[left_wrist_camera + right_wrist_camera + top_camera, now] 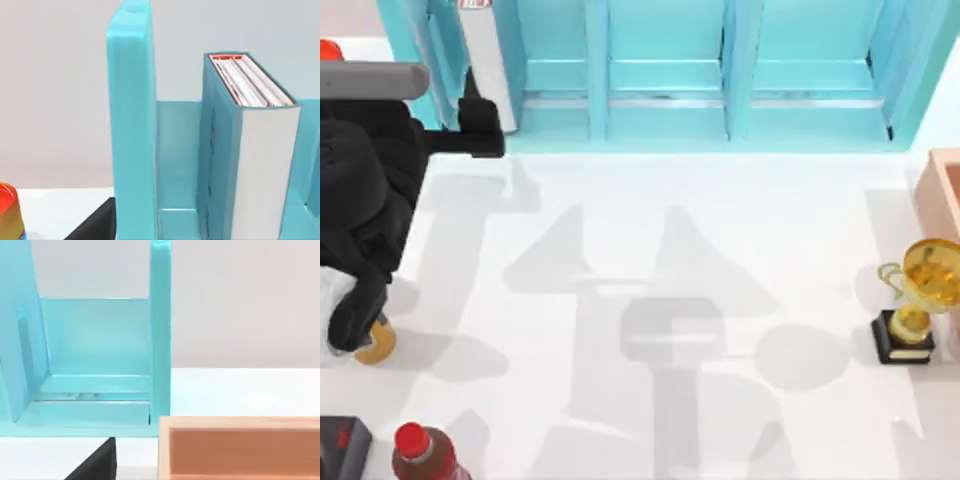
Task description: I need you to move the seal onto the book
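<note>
Judging by how things are lying, nothing of the task is showing as done. The book (265, 170) is standing upright in the leftmost compartment of the light-blue shelf (665, 80), with nothing on it. A small tan-brown thing, which I am taking for the seal (377, 343), is sitting on the tabletop (650, 230) at its left edge, half hidden under the left arm. The left hand (480, 135) is hovering just beside the book and well apart from the seal. Whether it is spread or pressed together I cannot tell. Fetching, carrying and placing are all remaining. The right arm is idling near the shelf's right end.
</note>
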Available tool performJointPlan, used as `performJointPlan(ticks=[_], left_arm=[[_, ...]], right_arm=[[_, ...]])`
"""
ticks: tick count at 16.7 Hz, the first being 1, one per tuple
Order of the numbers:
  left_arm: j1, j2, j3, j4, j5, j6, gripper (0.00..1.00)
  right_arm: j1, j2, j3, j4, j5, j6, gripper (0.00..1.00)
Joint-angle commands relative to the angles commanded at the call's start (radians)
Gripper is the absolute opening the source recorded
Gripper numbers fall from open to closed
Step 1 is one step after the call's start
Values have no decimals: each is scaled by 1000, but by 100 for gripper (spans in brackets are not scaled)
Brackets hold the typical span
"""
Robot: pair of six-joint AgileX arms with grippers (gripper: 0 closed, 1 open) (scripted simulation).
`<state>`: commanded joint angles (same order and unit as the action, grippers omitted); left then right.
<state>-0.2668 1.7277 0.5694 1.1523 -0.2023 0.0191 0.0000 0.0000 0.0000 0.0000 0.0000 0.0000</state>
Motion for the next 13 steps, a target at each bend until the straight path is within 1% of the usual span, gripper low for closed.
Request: performJointPlan(ticks=[3, 6, 9, 13], left_arm=[[-40, 265, 92, 179, -25, -3, 100], [-60, 438, 153, 298, -41, -2, 100], [-58, 517, 179, 352, -49, 0, 100], [-57, 522, 181, 355, -49, 1, 100]], right_arm=[[0, 0, 0, 0, 0, 0, 100], [0, 0, 0, 0, 0, 0, 100], [0, 0, 0, 0, 0, 0, 100], [0, 0, 0, 0, 0, 0, 100]])
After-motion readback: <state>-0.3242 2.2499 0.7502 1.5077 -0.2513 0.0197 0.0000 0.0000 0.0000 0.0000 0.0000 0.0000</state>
